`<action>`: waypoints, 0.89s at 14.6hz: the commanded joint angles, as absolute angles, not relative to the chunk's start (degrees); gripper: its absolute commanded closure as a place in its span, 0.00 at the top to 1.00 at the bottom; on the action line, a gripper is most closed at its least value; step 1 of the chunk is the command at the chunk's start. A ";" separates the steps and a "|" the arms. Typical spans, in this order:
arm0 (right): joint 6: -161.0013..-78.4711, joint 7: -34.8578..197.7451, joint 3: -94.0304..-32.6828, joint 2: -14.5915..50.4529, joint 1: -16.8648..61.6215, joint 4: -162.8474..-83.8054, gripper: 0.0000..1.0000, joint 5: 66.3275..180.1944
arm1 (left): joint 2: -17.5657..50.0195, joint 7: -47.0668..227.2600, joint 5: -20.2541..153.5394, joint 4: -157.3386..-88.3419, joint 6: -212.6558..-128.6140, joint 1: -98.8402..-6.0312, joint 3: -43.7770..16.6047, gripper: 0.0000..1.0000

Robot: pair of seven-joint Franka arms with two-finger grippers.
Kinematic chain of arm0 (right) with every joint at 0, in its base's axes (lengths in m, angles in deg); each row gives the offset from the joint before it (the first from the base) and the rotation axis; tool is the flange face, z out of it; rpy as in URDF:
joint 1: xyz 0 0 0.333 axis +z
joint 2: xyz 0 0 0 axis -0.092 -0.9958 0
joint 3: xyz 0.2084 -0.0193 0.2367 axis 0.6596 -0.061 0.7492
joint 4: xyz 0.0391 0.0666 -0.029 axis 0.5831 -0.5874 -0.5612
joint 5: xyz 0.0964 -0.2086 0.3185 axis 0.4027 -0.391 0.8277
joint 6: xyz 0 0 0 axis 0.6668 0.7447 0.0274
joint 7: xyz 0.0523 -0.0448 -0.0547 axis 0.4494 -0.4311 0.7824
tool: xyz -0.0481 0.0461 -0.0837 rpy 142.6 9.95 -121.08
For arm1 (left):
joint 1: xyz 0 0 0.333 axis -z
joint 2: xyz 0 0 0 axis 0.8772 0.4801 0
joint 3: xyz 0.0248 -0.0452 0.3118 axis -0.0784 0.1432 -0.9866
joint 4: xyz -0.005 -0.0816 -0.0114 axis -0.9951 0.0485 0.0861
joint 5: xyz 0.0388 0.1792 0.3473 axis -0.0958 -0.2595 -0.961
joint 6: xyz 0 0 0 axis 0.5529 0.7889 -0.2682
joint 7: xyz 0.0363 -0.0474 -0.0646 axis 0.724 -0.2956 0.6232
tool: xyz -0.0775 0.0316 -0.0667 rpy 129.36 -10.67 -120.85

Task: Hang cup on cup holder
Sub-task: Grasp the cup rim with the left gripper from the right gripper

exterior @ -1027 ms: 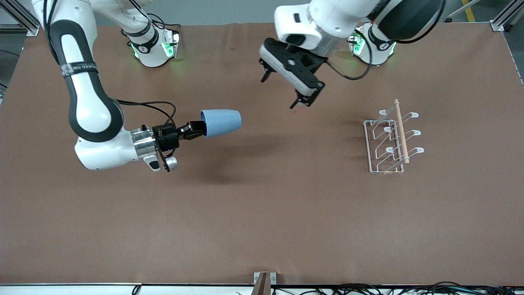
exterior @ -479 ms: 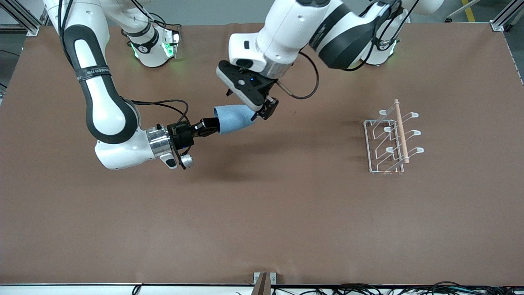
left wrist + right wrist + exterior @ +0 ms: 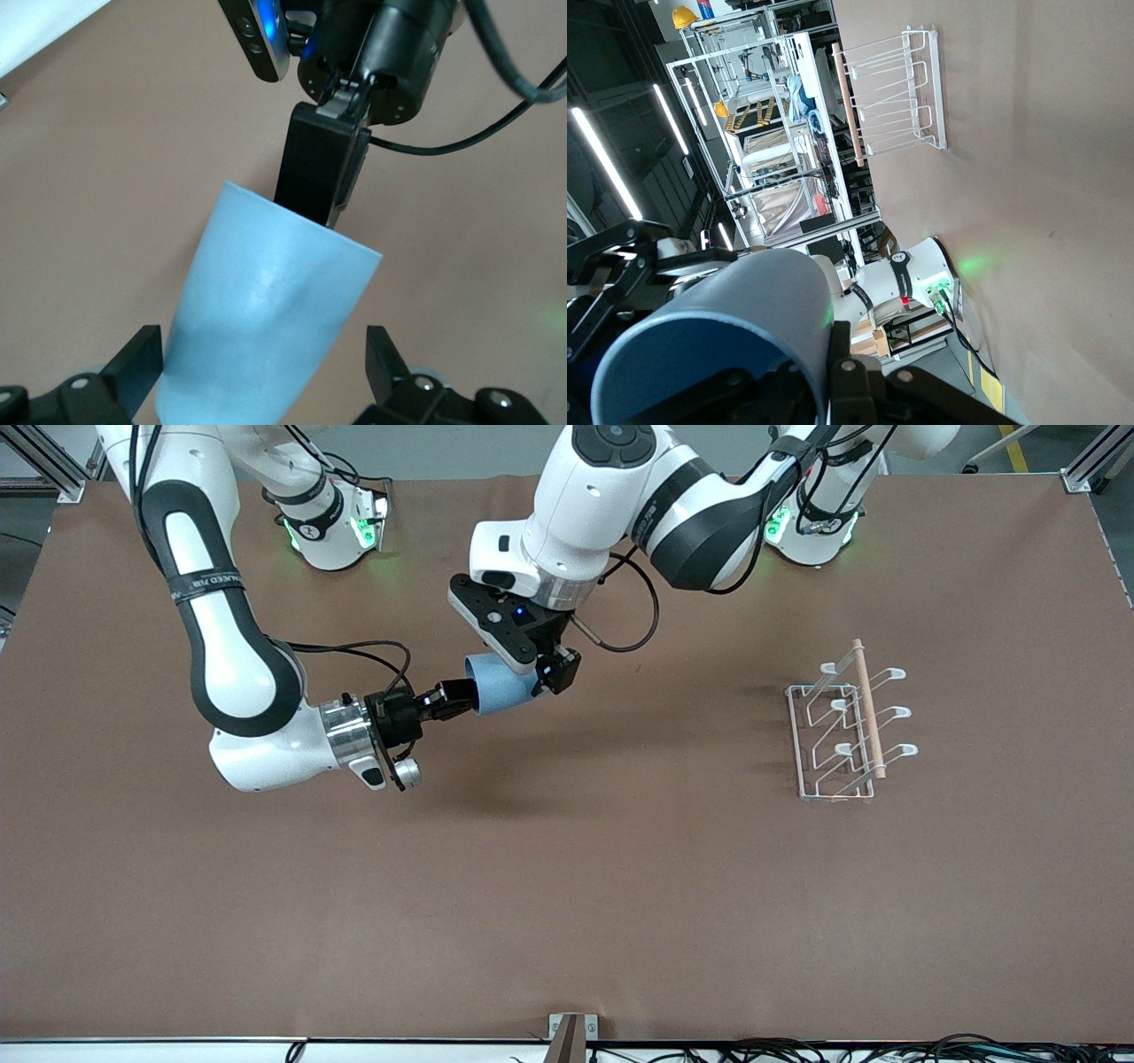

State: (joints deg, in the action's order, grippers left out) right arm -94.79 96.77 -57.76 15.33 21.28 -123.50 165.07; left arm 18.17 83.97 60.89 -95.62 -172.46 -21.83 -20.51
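Observation:
The light blue cup [image 3: 498,685] hangs on its side in the air over the middle of the table. My right gripper [image 3: 459,694] is shut on the cup's rim, one finger inside the mouth and one outside [image 3: 833,372]. My left gripper [image 3: 547,674] is open around the cup's closed end. In the left wrist view its fingertips [image 3: 138,358] stand on either side of the cup [image 3: 266,310], one close to the wall, the other with a gap. The white wire cup holder [image 3: 842,731] with its wooden rod stands toward the left arm's end of the table, with nothing on its prongs.
The brown table mat [image 3: 567,886] spreads under both arms. A small bracket [image 3: 571,1031] and cables lie at the table edge nearest the front camera. Both arm bases [image 3: 332,522] stand along the edge farthest from that camera.
My left arm has come down from over the table's middle and put its open fingers around the cup's closed end. My right arm has carried the cup a little toward the left arm.

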 commanded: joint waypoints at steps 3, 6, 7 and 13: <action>-94.82 97.51 -58.00 16.08 22.07 -123.97 0.03 166.83 | 21.63 79.96 58.71 -94.06 -174.93 -20.79 -20.92 1.00; -94.82 97.42 -58.00 16.08 22.07 -123.97 0.04 166.75 | 22.33 79.08 56.43 -94.06 -176.43 -20.79 -20.84 0.83; -94.82 97.33 -58.00 16.08 22.07 -123.97 0.04 166.83 | 22.42 79.08 55.90 -94.14 -176.43 -20.79 -20.84 0.66; -94.73 96.45 -58.17 16.26 21.45 -123.10 1.00 166.66 | 22.51 79.08 52.21 -94.32 -175.73 -20.88 -20.93 0.27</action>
